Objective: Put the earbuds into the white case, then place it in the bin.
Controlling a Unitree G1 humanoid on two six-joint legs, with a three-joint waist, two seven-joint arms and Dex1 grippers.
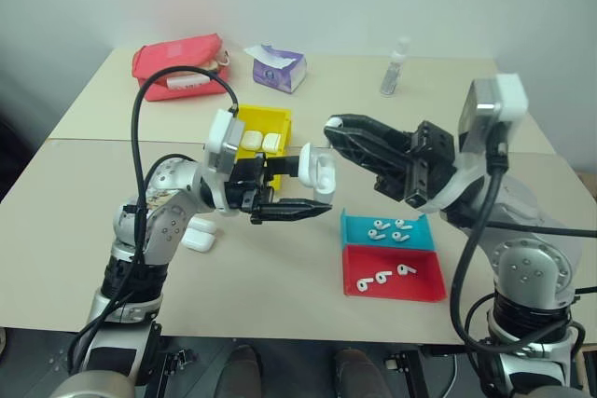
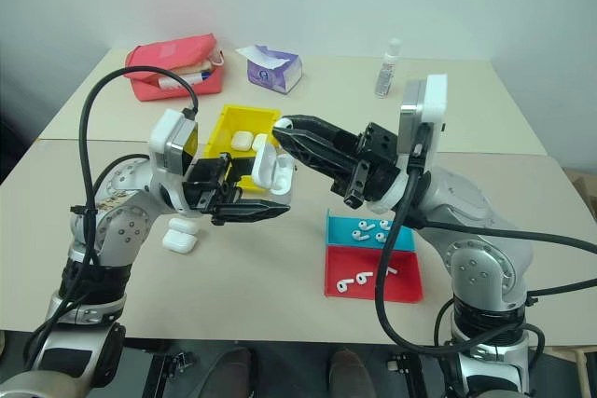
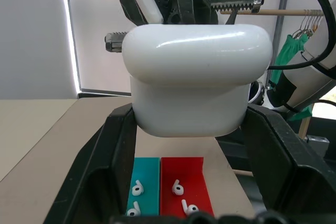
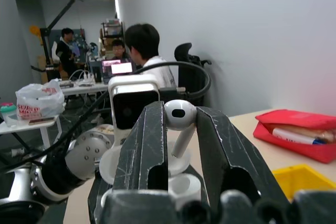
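Counts: seven earbuds are seen lying in the two trays, four in the teal tray (image 1: 422, 224) and three in the red tray (image 1: 424, 288). An eighth earbud (image 4: 178, 116) is pinched between the fingers of the right gripper (image 1: 332, 125).

Cases: two are lying in the yellow bin (image 1: 280, 118) at the far middle of the table (image 1: 84, 221); two more are lying on the table at the near left, by the left arm (image 1: 199, 239). A fifth, the white case (image 3: 194, 77), is held above the table with its lid swung open.

Left gripper (image 1: 322, 188): fingers clamped on the body of the white case, one on each side. The case is held in mid-air over the middle of the table, just near of the bin and left of the trays.

Right gripper: fingers closed down narrow on the earbud, its stem pointing down at the open case. Whether earbud and case are touching cannot be told.

Far side of the table: a red pouch (image 1: 177, 67) at far left, a purple tissue pack (image 1: 277, 67) beside it, a clear bottle (image 1: 394, 67) to the right.

Writing: no brand or label can be read on the cases, pack or bottle
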